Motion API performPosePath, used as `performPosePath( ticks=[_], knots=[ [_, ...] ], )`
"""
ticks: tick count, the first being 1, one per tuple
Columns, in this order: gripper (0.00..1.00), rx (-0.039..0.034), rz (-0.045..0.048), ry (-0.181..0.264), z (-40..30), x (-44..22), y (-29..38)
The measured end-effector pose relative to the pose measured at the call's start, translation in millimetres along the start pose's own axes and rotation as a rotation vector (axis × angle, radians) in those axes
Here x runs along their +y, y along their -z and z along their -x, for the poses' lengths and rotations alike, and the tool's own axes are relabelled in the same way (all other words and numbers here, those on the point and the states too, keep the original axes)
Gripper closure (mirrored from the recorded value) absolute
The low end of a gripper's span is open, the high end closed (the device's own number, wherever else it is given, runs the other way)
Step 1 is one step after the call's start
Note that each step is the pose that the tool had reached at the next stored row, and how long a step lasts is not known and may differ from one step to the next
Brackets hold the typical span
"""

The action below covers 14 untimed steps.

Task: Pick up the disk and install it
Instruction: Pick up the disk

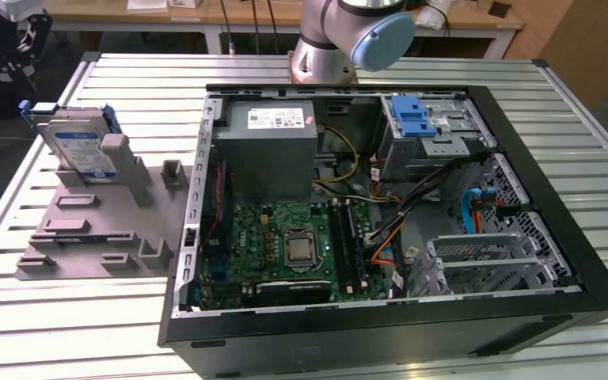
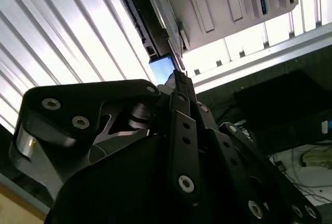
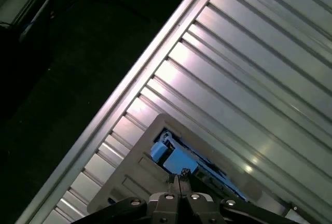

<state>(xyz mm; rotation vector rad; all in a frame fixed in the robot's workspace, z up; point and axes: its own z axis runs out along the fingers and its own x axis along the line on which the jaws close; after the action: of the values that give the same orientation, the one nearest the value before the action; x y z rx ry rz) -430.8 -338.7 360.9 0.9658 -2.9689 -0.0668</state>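
On the exterior view's left, the flat rectangular silver-grey disk [image 1: 78, 149] with its white-and-blue label and blue plastic carrier frame stands upright on edge in a slot of a grey plastic stand [image 1: 93, 229]. The stand rests on a ribbed aluminium table [image 1: 72, 317] beside an open black computer case [image 1: 389, 336]. The grey arm [image 1: 331, 39] rises behind the case.

From the second wrist view, the black gripper [image 2: 179, 79] points at the disk's blue frame end, fingers pressed together with nothing between them.

Seen in the first wrist view, the joined fingertips lie over the blue frame; whether they touch it cannot be told.
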Motion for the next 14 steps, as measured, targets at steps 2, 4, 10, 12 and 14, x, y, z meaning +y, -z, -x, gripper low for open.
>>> performPosePath(
  ticks=[2,4,10,12,14],
  knots=[
    [0.89,0.0015,-0.0002,0.032,0.0,0.0,-0.1],
    [0.89,0.0029,-0.0003,0.062,0.0,0.0,-0.2],
    [0.89,0.0071,-0.0007,0.154,0.0,0.0,-0.4],
    [0.89,0.0086,-0.0008,0.184,0.0,0.0,-0.4],
    [0.89,0.01,-0.001,0.218,0.0,0.0,-0.5]
  ],
)
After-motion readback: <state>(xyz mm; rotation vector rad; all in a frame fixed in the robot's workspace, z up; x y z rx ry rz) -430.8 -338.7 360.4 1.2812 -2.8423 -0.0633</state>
